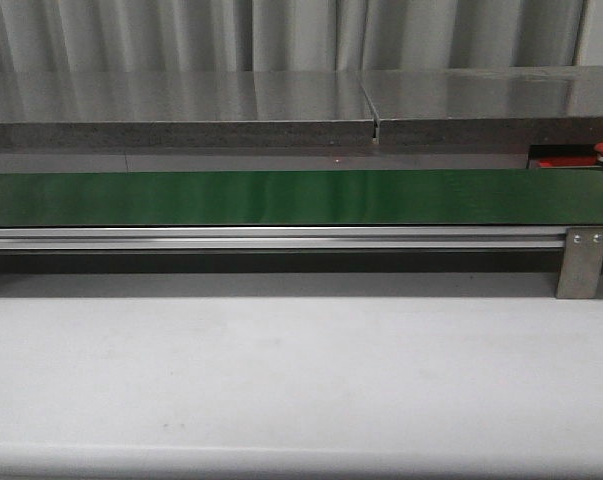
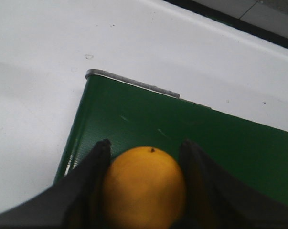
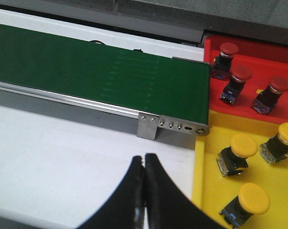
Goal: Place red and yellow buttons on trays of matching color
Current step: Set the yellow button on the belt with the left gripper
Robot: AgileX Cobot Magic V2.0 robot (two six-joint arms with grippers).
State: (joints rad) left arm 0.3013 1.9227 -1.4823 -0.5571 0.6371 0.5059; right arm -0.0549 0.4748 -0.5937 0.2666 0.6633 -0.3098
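Here the left gripper (image 2: 144,179) clasps a smooth yellow button (image 2: 144,186).

The long green conveyor belt (image 1: 281,197) presents a smooth, faintly sheened rubbery surface with a fine texture, carried on a brushed silver metal rail (image 1: 271,238) with a bare metal end bracket (image 3: 147,126). The flat red plastic tray (image 3: 258,62) and adjoining flat yellow plastic tray (image 3: 206,191) appear smooth and semi-glossy, as do the domed yellow button caps (image 3: 243,144). The white table top (image 1: 301,370) is matt with light scuffing, and the black gripper fingers (image 3: 134,191) look like matt plastic.
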